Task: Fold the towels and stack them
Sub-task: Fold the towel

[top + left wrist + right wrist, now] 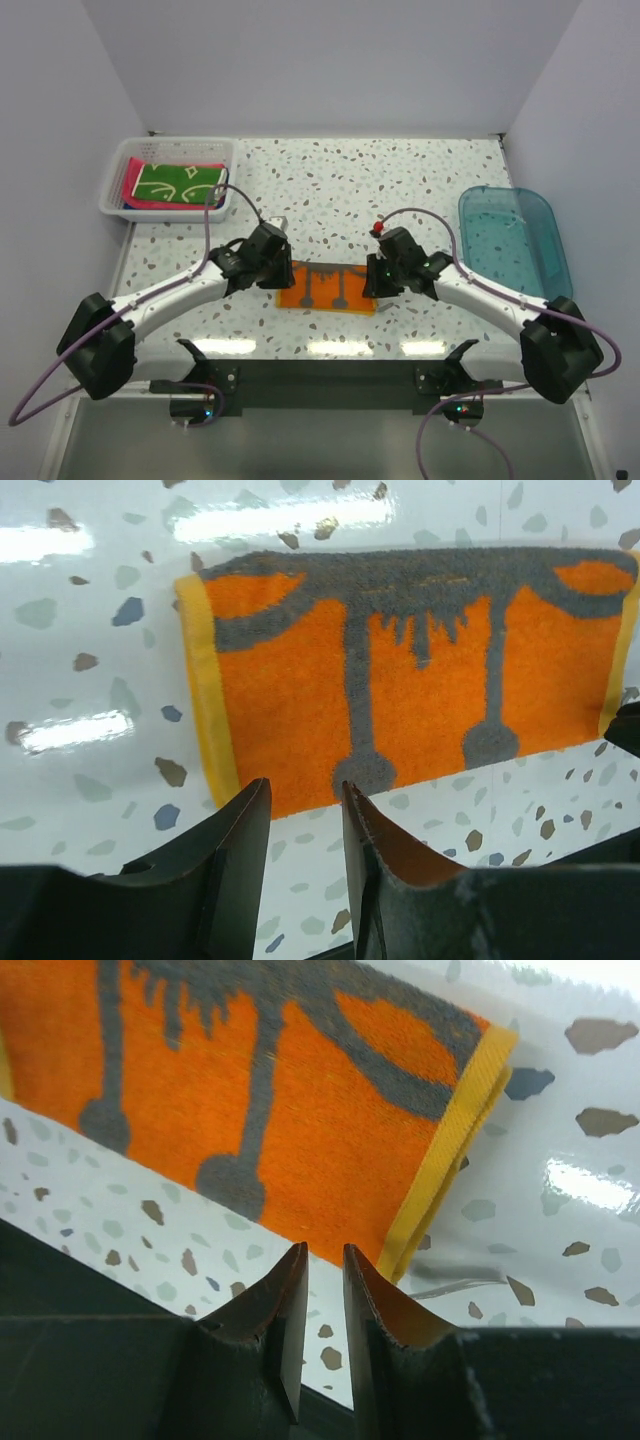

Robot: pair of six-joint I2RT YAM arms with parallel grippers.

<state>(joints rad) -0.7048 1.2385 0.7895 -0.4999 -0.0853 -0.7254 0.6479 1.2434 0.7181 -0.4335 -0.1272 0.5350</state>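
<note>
Folded orange-and-grey towel (327, 287) is laid flat on the tabletop (400, 190), centre, near side. Left jaws are held slightly apart, empty, at its left end; right jaws narrowly apart, empty, at its right end.

Top overview; wrists close, same towel (410, 680)

White basket (160, 214), blue tub (510, 235), speckled table (350, 180)
</note>
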